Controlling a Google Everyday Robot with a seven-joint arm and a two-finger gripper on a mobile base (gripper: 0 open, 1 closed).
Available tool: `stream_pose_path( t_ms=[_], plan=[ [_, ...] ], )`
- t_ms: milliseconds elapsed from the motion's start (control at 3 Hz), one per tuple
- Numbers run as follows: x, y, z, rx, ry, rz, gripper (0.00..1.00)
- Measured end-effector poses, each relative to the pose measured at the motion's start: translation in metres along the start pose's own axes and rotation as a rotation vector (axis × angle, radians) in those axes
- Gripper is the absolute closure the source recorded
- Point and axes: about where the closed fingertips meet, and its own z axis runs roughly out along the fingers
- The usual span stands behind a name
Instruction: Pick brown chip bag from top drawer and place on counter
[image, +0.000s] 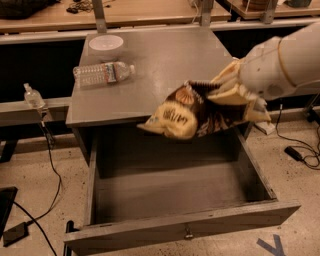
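Gripper (234, 96), right of centre, clenches the bag (182, 112) by one end, which dangles over the open drawer (150, 232). Best carry it up-frame, clear of the counter (165, 60) edge — then lower flat.

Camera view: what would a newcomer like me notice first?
The crinkly dark brown chip bag hangs in mid-air at the front edge of the flat grey counter, pinched at one end by the robot's pale two-finger gripper. Below gapes the wide grey wooden drawer, pulled out. A clear plastic water bottle lies on its side at the counter's back left, by a white bowl.
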Motion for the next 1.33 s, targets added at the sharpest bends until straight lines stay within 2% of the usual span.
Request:
stream_pose_path(
  t_ms=[333,667,1000,1333],
  plan=[
    [-0.013,-0.013,-0.012,0.035,-0.014,-0.02,1.0],
    [-0.013,-0.013,-0.012,0.034,-0.014,-0.02,1.0],
    [-0.022,-0.032,0.003,0.036,-0.045,-0.081,1.0],
    [-0.023,-0.057,0.015,0.066,-0.027,-0.134,1.0]
  ],
)
